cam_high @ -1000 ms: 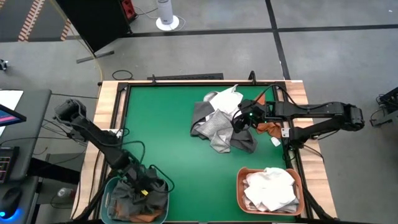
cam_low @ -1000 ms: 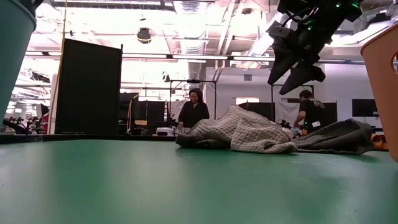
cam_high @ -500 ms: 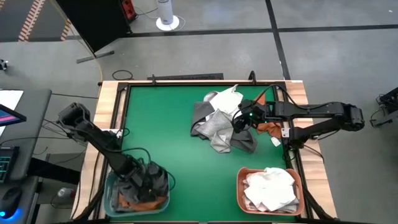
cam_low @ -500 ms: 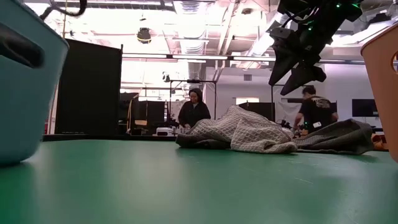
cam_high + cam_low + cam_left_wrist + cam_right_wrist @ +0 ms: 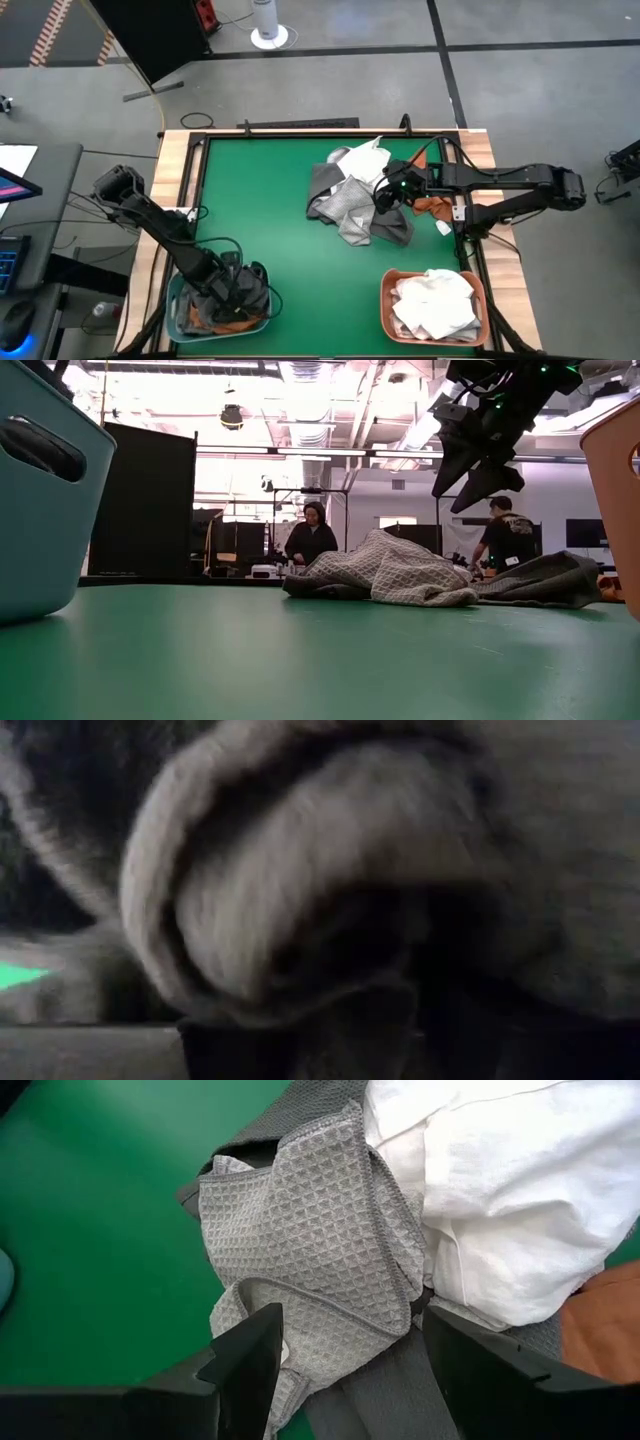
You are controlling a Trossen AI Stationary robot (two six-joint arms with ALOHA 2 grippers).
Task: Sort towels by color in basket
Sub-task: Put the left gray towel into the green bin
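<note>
Nearby, a person stands beyond the towels on the table

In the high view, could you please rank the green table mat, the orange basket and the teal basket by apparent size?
1. Green table mat, by far the largest.
2. Orange basket and teal basket: these look about alike, and the left arm covers part of the teal one, so I would not rank them.

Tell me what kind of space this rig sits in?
Likely an open robotics lab or workshop: bare concrete floor, black partition panels, exposed ceiling lights and ducts, and people standing at benches behind the green table.
</note>
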